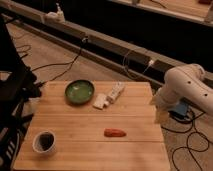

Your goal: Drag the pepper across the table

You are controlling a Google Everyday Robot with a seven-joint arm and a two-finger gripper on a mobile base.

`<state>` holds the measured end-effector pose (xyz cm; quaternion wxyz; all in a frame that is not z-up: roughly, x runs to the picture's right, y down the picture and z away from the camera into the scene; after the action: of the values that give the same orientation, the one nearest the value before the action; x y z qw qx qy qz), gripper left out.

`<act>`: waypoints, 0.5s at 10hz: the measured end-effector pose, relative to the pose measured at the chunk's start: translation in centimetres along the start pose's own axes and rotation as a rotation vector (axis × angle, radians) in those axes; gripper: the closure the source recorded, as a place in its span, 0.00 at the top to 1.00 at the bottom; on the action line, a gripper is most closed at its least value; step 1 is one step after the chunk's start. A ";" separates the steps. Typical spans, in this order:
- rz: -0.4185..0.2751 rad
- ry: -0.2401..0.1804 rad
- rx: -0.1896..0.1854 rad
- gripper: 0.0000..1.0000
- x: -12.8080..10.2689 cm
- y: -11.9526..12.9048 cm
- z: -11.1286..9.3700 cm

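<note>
Camera view: tool [159, 115] by counter [75, 131] right edge, grip state cannot tell
pepper [115, 132]: left of tool, apart
risk: off-centre contact rolls pepper aside

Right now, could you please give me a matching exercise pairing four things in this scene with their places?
Things
1. small red-orange tapered pepper
2. round green bowl
3. white round cup, dark inside
4. robot's claw

Places
A. front-left corner of the light wooden plank table
B. off the table's right edge
C. back of the table, left of centre
D. front half, right of centre

Pairs: 1-D, 2-C, 3-A, 4-B
</note>
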<state>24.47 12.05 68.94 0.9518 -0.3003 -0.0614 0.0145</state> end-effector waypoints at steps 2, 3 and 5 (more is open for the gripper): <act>-0.021 -0.034 -0.013 0.65 -1.8 0.1 1.0; -0.017 -0.057 -0.018 0.65 -2.9 0.1 1.6; -0.015 -0.087 -0.031 0.65 -5.4 0.3 2.7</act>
<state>18.78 13.51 70.41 0.9435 -0.3137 -0.1053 0.0194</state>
